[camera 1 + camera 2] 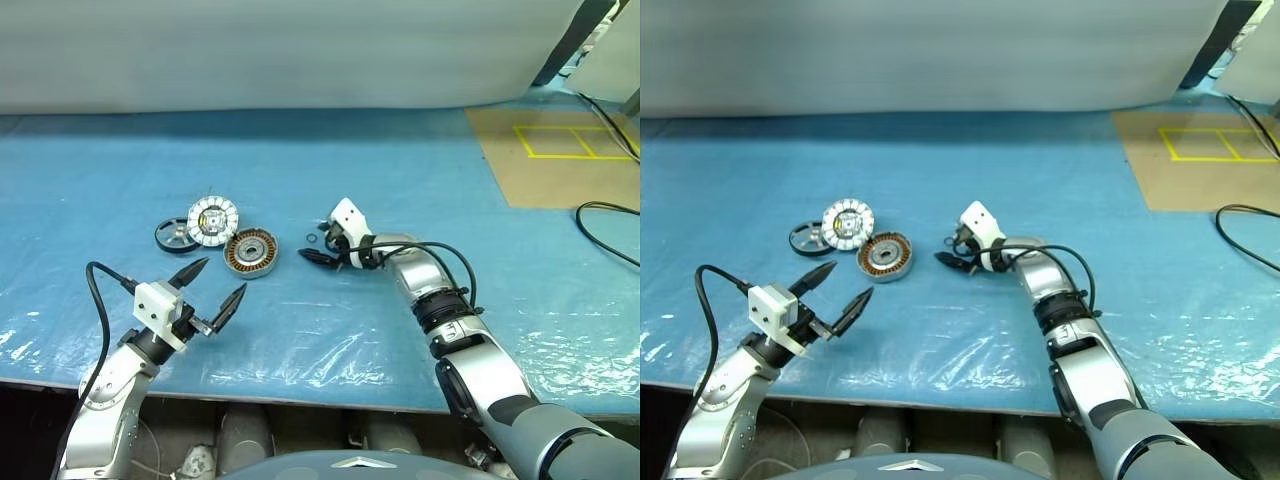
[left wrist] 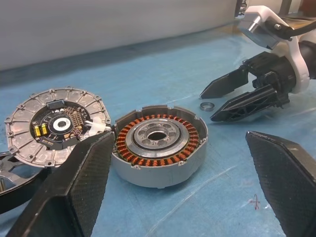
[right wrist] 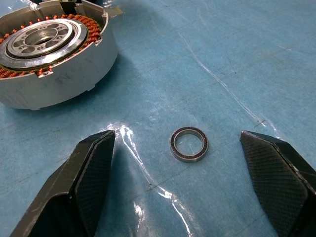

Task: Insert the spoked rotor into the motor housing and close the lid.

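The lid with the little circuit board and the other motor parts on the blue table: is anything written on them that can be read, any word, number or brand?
No text can be read.
The lid: pale marks on its dark circuit board, too small to read.
The motor housing: a faint dark scribble on its grey wall, not legible.
The small ring: no marking seen.

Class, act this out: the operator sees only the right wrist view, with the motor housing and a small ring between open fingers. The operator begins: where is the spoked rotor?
Observer: The spoked rotor lies flat on the table, left of the motor housing, on the side away from the right gripper.
Operator: And the lid?
Observer: The lid sits between those two, slightly farther back, overlapping the rotor's rim.
Operator: What about the left arm?
Observer: The left gripper hovers open and empty, nearer the table's front edge than the housing.
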### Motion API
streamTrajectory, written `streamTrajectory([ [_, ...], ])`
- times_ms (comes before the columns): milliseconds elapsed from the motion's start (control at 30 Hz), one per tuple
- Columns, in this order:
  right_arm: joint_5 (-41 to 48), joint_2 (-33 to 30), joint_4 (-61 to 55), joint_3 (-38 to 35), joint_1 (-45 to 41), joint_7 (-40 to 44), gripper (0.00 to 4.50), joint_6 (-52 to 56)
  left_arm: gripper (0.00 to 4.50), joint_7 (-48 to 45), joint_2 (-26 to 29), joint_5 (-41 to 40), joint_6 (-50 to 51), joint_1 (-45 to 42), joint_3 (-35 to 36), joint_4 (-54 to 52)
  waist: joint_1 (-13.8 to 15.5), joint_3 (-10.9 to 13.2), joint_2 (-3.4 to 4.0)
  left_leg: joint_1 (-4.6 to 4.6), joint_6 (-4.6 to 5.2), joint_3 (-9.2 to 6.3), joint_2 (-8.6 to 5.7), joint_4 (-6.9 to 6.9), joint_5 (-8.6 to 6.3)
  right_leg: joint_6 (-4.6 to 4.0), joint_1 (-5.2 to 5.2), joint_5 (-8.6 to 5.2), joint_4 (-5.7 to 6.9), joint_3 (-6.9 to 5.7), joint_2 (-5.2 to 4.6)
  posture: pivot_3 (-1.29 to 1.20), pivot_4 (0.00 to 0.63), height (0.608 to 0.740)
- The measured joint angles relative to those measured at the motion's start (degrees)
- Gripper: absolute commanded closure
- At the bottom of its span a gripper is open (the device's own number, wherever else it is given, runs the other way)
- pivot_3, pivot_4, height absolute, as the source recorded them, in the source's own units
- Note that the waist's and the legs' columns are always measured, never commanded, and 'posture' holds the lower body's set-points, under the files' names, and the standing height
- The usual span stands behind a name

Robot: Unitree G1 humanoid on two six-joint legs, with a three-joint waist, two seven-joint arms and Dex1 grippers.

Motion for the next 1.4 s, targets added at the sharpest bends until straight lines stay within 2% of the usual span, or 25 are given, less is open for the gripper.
streamTrajectory([
  [67, -0.30, -0.34, 0.80, 0.36, -0.17, -0.90, 1.19, -0.76, 0.00, 0.13, 0.00, 0.00, 0.00, 0.00, 0.00, -0.05, 0.02, 0.00, 0.00, 0.22, 0.00, 0.01, -0.01, -0.05, -0.01, 0.00, 0.23, -0.01, -0.05, 0.00, -0.01, 0.00, 0.150, 0.740],
  [367, -1.53, -2.04, 2.69, 1.42, -0.51, -1.59, 4.34, -4.74, 0.00, 0.64, 0.05, 0.00, 0.00, 0.23, 0.58, -0.05, 0.00, 0.00, 0.00, 0.24, 0.01, 0.01, -0.04, -0.05, -0.01, 0.00, 0.25, -0.02, -0.08, 0.02, -0.03, 0.00, 0.150, 0.740],
  [400, -1.52, -2.00, 2.84, 1.41, -0.54, -1.86, 4.47, -4.93, 0.00, 0.73, 0.05, 0.00, 0.00, 0.22, 0.59, -0.05, -0.01, 0.00, 0.00, 0.24, 0.01, 0.01, -0.03, -0.06, -0.01, 0.00, 0.25, -0.02, -0.08, 0.02, -0.03, 0.00, 0.150, 0.740],
  [667, -0.56, -0.68, 4.43, 0.88, -1.39, -2.47, 4.47, -5.94, 0.00, 0.97, 0.06, 0.00, -0.01, 0.66, 0.88, -0.05, -0.07, 0.01, 0.00, 0.20, 0.02, 0.02, -0.02, -0.10, -0.02, 0.00, 0.18, -0.02, -0.09, 0.03, -0.01, 0.00, 0.150, 0.740],
  [800, -0.47, 0.14, 7.44, 0.36, -4.03, -3.18, 3.54, -6.83, 0.00, 1.00, 0.11, 0.01, -0.01, 0.68, 1.33, -0.04, -0.06, 0.03, 0.01, 0.17, 0.02, 0.04, -0.02, -0.13, -0.02, -0.01, 0.15, -0.02, -0.12, 0.03, -0.01, 0.00, 0.150, 0.740],
  [1133, -1.33, 8.00, 22.17, 0.34, -14.60, -8.96, 0.14, -12.04, 0.00, 1.46, 0.12, 0.08, 0.23, -1.06, 1.28, -0.02, -0.18, 0.07, 0.05, -0.01, 0.01, 0.14, 0.01, -0.21, -0.02, -0.03, -0.10, -0.03, -0.13, 0.05, 0.00, 0.00, 0.150, 0.740],
  [1400, -1.55, 16.08, 35.04, -3.08, -27.00, -19.10, 0.04, -11.96, 0.00, 3.12, -0.01, 0.47, 1.41, -0.95, 0.94, -1.68, -0.30, 0.07, 0.07, -0.67, -0.01, 0.16, 0.07, -0.19, 0.01, -0.02, -0.76, -0.02, -0.02, 0.02, 0.03, 0.00, 0.150, 0.740],
])
